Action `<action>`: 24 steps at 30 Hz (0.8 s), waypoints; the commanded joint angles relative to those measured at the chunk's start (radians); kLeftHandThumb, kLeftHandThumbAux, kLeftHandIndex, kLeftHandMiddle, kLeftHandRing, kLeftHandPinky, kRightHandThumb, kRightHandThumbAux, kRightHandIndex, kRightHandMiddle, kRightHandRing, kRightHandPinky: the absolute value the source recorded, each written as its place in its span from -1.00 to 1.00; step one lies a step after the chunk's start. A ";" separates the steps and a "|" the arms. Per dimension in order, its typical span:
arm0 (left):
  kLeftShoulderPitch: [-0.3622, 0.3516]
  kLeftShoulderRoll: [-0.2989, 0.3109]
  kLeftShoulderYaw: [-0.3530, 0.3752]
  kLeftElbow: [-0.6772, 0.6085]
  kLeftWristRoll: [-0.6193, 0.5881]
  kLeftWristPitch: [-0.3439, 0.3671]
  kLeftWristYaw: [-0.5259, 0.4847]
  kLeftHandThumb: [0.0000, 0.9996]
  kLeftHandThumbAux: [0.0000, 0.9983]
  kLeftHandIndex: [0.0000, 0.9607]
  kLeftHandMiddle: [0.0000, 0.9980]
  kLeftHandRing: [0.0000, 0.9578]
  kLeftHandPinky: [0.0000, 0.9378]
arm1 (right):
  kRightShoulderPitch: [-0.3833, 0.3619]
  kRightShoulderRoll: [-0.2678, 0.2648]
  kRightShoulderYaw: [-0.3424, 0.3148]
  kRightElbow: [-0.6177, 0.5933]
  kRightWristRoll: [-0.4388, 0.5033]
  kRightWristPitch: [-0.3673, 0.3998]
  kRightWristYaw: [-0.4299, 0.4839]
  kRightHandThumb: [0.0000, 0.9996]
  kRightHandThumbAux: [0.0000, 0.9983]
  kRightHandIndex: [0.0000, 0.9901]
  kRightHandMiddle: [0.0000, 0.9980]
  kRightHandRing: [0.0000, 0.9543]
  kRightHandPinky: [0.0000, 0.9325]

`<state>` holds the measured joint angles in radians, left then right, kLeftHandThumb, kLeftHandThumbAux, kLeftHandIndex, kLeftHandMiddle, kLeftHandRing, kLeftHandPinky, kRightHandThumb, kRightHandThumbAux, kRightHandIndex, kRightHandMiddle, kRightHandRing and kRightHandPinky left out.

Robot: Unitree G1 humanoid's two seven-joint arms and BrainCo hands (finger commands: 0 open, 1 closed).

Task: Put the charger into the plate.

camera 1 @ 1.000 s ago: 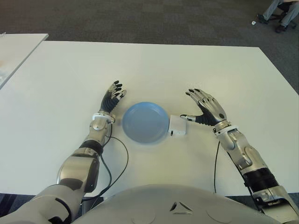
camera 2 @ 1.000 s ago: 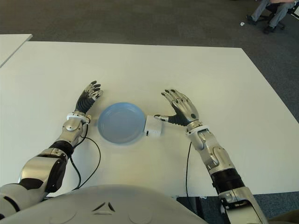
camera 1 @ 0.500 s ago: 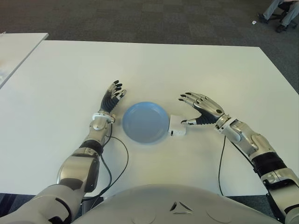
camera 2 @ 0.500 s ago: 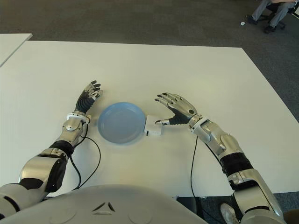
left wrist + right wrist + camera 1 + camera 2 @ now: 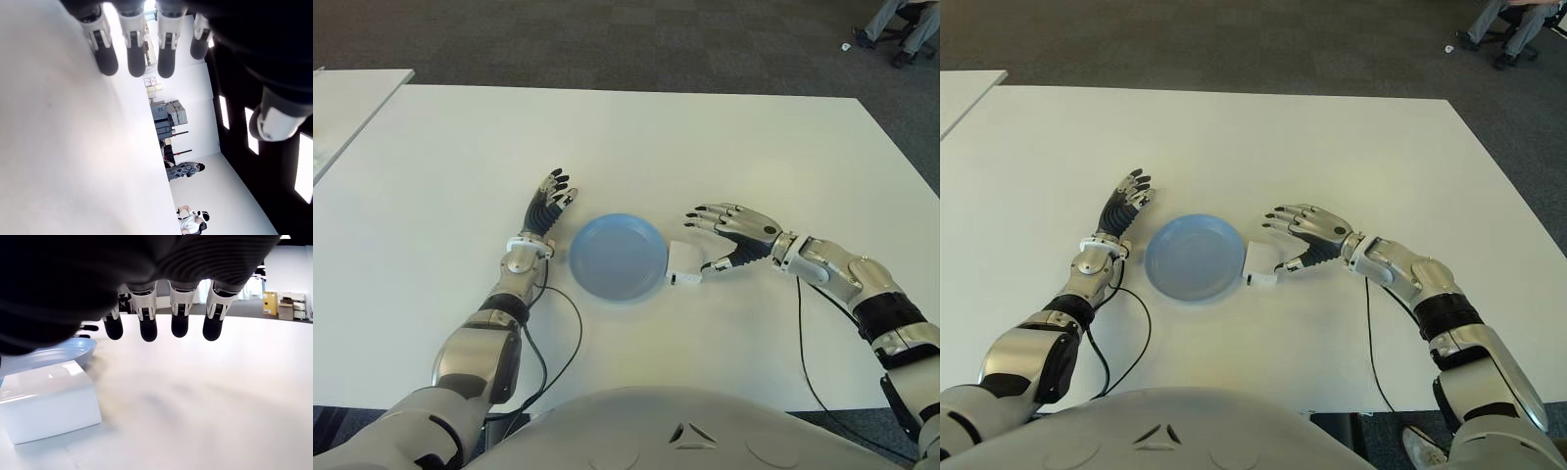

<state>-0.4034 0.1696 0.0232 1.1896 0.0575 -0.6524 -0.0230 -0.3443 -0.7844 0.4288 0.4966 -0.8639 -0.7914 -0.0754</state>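
Note:
A white square charger [image 5: 683,263] lies on the white table [image 5: 724,147], touching the right rim of a light blue plate [image 5: 617,257]. My right hand [image 5: 729,235] hovers just right of the charger, palm turned down, fingers spread and holding nothing; the thumb tip is close to the charger's right side. In the right wrist view the charger [image 5: 46,399] sits below the outstretched fingers [image 5: 146,323] with the plate [image 5: 44,355] behind it. My left hand [image 5: 548,204] shows left of the plate, fingers stretched out flat.
A thin black cable [image 5: 563,343] runs over the table near my left forearm, and another [image 5: 803,333] trails by the right forearm. A second white table [image 5: 347,108] stands at the far left. A seated person's legs [image 5: 901,24] show at the far right corner.
My right hand has rotated palm-down and lowered, with the forearm swinging out to the right; its fingers now reach over toward the charger. Charger, plate and left hand are unmoved.

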 commanded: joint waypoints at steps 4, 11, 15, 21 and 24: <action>0.061 -0.023 -0.024 0.056 0.030 0.079 -0.026 -1.00 -0.05 -0.91 -0.67 -0.68 -0.72 | -0.011 -0.009 0.020 0.010 -0.011 -0.024 0.015 -0.61 -0.64 -1.00 -1.00 -1.00 -1.00; 0.064 -0.023 -0.027 0.051 0.032 0.077 -0.024 -1.00 -0.06 -0.92 -0.67 -0.68 -0.71 | 0.003 -0.011 0.015 -0.011 0.000 -0.015 0.037 -0.60 -0.66 -1.00 -1.00 -1.00 -1.00; 0.065 -0.024 -0.025 0.054 0.030 0.075 -0.025 -1.00 -0.07 -0.94 -0.68 -0.69 -0.71 | 0.015 -0.009 0.007 -0.021 0.013 -0.002 0.049 -0.61 -0.68 -1.00 -1.00 -1.00 -1.00; 0.069 -0.026 -0.023 0.053 0.029 0.055 -0.023 -1.00 -0.07 -0.95 -0.69 -0.69 -0.70 | 0.032 -0.006 -0.004 -0.044 0.033 0.018 0.073 -0.62 -0.70 -1.00 -1.00 -1.00 -1.00; 0.071 -0.028 -0.024 0.053 0.031 0.046 -0.017 -1.00 -0.07 -0.94 -0.68 -0.68 -0.68 | 0.045 -0.005 -0.013 -0.066 0.043 0.039 0.093 -0.61 -0.72 -1.00 -1.00 -1.00 -1.00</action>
<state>-0.3938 0.1697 0.0218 1.1890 0.0581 -0.6669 -0.0229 -0.3199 -0.7891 0.4240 0.4497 -0.8363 -0.7770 -0.0075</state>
